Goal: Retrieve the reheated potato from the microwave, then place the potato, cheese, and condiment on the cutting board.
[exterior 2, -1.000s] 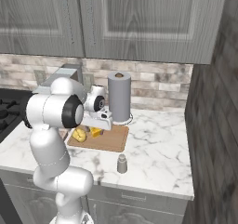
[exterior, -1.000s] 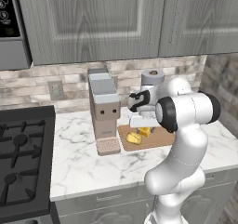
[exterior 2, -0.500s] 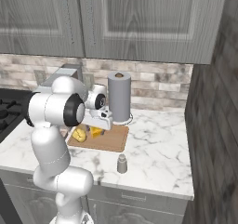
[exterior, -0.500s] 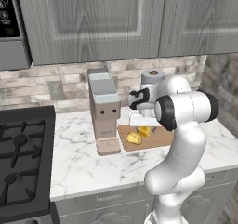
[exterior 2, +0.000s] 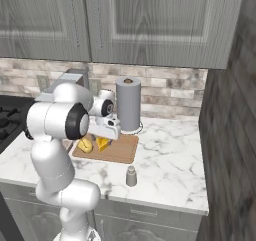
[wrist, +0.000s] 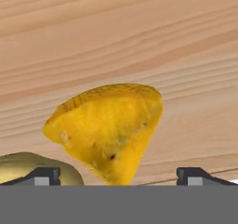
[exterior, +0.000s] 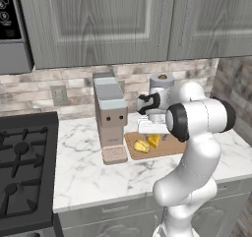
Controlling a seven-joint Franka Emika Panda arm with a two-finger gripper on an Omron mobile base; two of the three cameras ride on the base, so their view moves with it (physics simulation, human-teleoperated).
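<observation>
Hand view, gripper: jaws spread wide, tips apart on either side of the cheese, nothing grasped.
Cheese: lying on the cutting board, free of the tips.
Potato: just beside the cheese, also on the board.
Left base view, background: coffee machine beside the board, paper towel roll behind.

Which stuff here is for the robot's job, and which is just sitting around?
For the job: potato, cheese, cutting board, shaker, probably the condiment.

Just sitting around: paper towel roll, boxy machine, stove.
</observation>
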